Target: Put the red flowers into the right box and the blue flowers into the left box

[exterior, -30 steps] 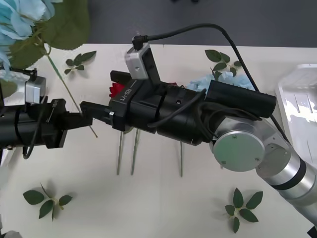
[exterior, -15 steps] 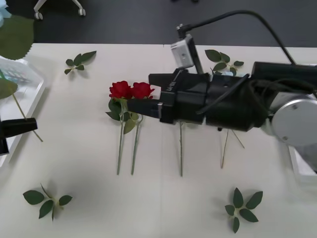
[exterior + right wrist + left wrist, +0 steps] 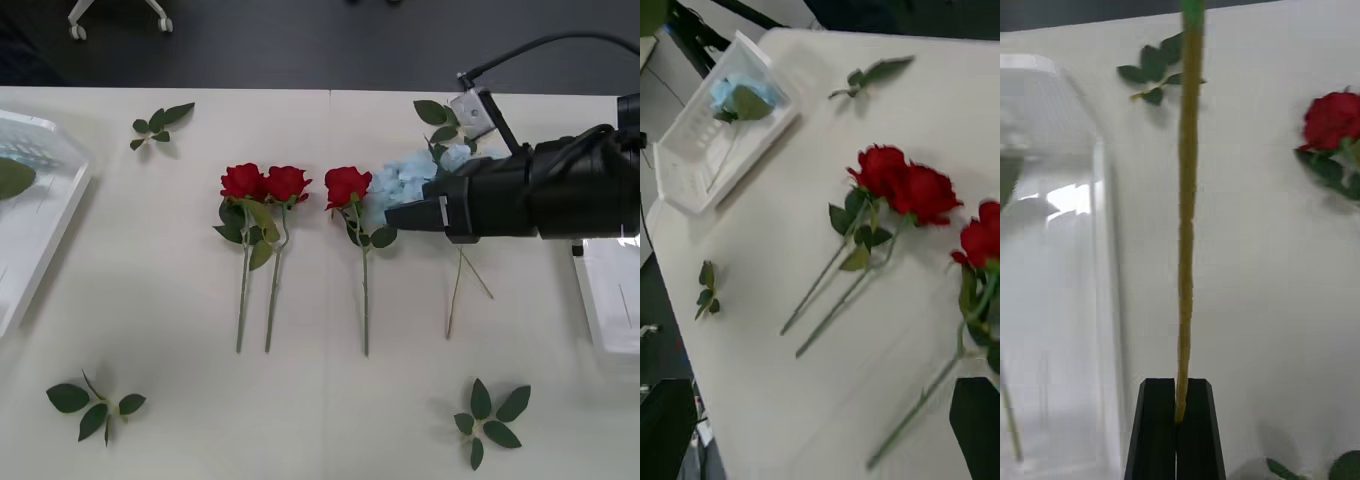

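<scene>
right gripper (image 3: 392,215) pulled rightward | third rose (image 3: 346,186) uncovered | left gripper (image 3: 1178,420) pinching stem (image 3: 1187,210)

A robotics lab or office test room, set up for a sorting trial.

A wide, plain off-white bench (image 3: 160,400) stands on dark grey carpet-like floor (image 3: 300,40), and the white castor foot of a wheeled chair (image 3: 118,14) shows at the far edge. Artificial red flowers (image 3: 265,184) and loose leaf sprigs (image 3: 492,418) lie spaced out like props, with a white slotted plastic left box (image 3: 40,230) at the side, and a black cabled robot arm (image 3: 540,190) reaches over the bench.
</scene>
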Robot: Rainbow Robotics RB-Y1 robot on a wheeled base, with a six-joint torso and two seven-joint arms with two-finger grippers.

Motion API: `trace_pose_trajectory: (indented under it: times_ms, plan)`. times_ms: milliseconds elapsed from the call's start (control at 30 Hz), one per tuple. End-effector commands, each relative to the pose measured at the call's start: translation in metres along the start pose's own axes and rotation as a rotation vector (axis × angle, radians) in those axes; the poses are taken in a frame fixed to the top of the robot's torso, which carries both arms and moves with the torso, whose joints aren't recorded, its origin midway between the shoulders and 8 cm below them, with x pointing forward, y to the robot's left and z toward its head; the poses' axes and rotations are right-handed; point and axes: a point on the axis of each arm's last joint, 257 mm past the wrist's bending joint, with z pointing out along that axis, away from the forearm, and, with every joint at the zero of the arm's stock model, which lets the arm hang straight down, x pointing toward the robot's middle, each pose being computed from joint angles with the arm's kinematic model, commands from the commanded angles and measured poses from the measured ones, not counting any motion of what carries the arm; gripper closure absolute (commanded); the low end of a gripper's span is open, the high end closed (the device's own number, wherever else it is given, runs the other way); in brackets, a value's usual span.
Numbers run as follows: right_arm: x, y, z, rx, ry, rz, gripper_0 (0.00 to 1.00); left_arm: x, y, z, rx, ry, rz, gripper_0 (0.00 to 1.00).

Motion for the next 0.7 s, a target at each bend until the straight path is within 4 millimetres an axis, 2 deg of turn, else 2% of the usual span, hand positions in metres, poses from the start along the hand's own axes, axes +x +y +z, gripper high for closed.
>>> trace_pose_trajectory:
  times_ms: [33,167,300,700]
  plan:
    - [0.014,-0.027,-0.015,0.119,0.073,0.054,0.0,0.005,0.041,-0.017,-0.166,0.048,-0.078,1.0]
    - [0.028,-0.049,-0.019,0.213,0.115,0.127,0.0,0.01,0.068,-0.023,-0.276,0.059,-0.125,1.0]
    - [0.044,-0.068,-0.02,0.302,0.157,0.199,0.0,0.014,0.085,-0.021,-0.346,0.073,-0.161,1.0]
    - [0.094,-0.116,-0.01,0.521,0.245,0.314,0.0,0.028,0.14,0.004,-0.454,0.109,-0.274,1.0]
